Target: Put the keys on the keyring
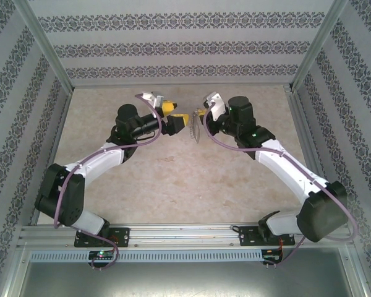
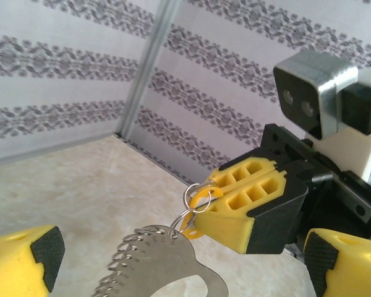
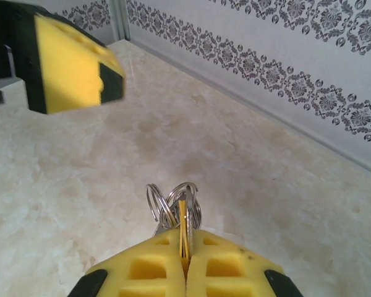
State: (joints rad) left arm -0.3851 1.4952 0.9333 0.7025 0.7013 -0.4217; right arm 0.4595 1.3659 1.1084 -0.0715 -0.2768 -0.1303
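1. The key (image 3: 184,223) sits edge-on between the closed yellow pads of the right end effector (image 3: 185,240). Only a thin brass-gold strip of it shows.
2. A cluster of small wire rings (image 3: 161,201) fans out from the same pinch, just past the pad tips.
3. From the left wrist, the keyring (image 2: 167,266), a grey metal loop, hangs from those rings (image 2: 195,193) directly under the right end effector (image 2: 217,197). A yellowish arc of the key (image 2: 201,198) shows at the pad tips.
4. A row of small silvery wire rings runs along the keyring's left edge.
5. The left end effector (image 2: 180,250) stands wide open. Its two yellow fingers (image 2: 25,263) are spread to either side of the hanging keyring, and no contact is visible.
6. From the right wrist, one of those left fingers (image 3: 74,62) floats up and to the left, apart from the rings.
7. From above, the keyring (image 1: 195,130) dangles in the air between the left end effector (image 1: 180,120) and the right end effector (image 1: 203,113). The two nearly meet tip to tip over the far middle of the beige surface (image 1: 173,179).
8. Patterned walls (image 1: 185,43) close in the surface on three sides.
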